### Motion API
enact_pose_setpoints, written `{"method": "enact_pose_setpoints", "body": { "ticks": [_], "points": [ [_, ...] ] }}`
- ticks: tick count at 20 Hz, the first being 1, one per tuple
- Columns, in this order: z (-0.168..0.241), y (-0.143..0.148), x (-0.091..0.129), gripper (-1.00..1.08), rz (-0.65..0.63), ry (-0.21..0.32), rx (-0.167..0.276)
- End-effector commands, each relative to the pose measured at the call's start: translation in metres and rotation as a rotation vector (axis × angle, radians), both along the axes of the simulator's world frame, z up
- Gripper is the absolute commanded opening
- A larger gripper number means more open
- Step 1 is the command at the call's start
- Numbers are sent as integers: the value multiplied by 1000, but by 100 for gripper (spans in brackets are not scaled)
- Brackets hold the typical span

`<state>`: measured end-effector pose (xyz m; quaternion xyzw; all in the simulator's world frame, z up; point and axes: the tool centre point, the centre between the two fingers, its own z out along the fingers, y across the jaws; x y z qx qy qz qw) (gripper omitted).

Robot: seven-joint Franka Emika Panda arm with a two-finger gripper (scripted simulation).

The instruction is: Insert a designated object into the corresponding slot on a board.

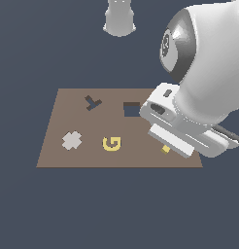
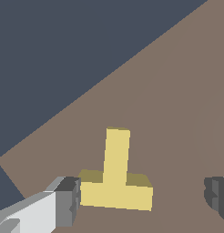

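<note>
You are looking at a dark blue-grey surface [image 1: 24,214] with the white arm [image 1: 209,63] filling the upper part of the exterior view's right and reaching down over the brown board [image 1: 68,104]. The board lies flat on the surface, and the arm's hand covers its corner on the exterior view's right.

On the board you can see a pale cross-shaped block [image 1: 72,140] toward the exterior view's left, and the yellow G-shaped block [image 1: 111,143] just beside it, nearer the middle. Behind those sit two dark cutouts: the tilted T-shaped slot [image 1: 93,102] and the square cutout [image 1: 131,109], whose edge meets the arm's hand in that view.

Your pincer [image 2: 143,198] hangs low over the board with its jaws spread wide. In the wrist view one fingertip [image 2: 68,195] stands right against the end of the yellow T-shaped block [image 2: 115,179]'s crossbar; whether it actually touches, you cannot tell. The other fingertip stands apart from the block's far end, so nothing is gripped.

The T-shaped block lies flat on bare board between the fingers, well apart from its slot. In the exterior view only a small yellow piece of it [image 1: 165,149] shows under the hand.
</note>
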<state>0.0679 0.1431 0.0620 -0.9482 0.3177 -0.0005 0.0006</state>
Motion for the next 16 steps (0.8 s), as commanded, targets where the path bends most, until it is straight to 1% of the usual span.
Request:
{"method": "enact_pose_setpoints", "body": {
  "ticks": [1, 8, 16],
  "points": [
    [-5, 4, 6, 100, -33, 0, 0],
    [-12, 10, 15, 100, -80, 1, -1],
    [-12, 10, 16, 100, -81, 2, -1]
  ]
}}
